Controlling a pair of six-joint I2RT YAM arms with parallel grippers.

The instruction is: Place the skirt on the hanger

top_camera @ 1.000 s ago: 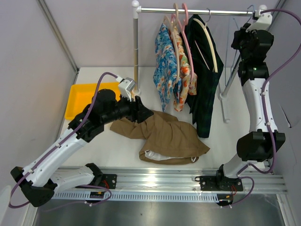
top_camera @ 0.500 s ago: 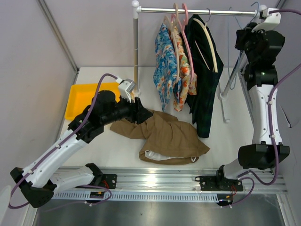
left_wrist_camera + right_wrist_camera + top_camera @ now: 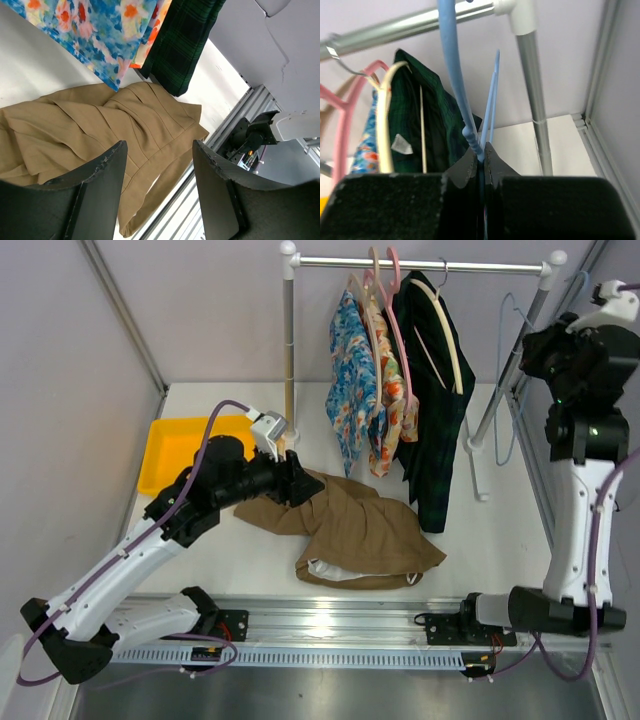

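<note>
The tan-brown skirt lies crumpled on the white table, its whitish lining showing at the near edge. It also fills part of the left wrist view. My left gripper hovers over the skirt's upper left part. In its wrist view the left gripper is open and holds nothing. My right gripper is raised at the far right. In its wrist view the right gripper is shut on the pale blue wire hanger. The hanger dangles beside the rail's right post.
A clothes rail at the back carries floral garments, a dark green plaid garment, and pink and cream hangers. Its left post stands just behind my left gripper. A yellow tray sits at the left.
My right arm has swung right and away from the rail, carrying the blue hanger with it. My left arm and the skirt have barely moved.
</note>
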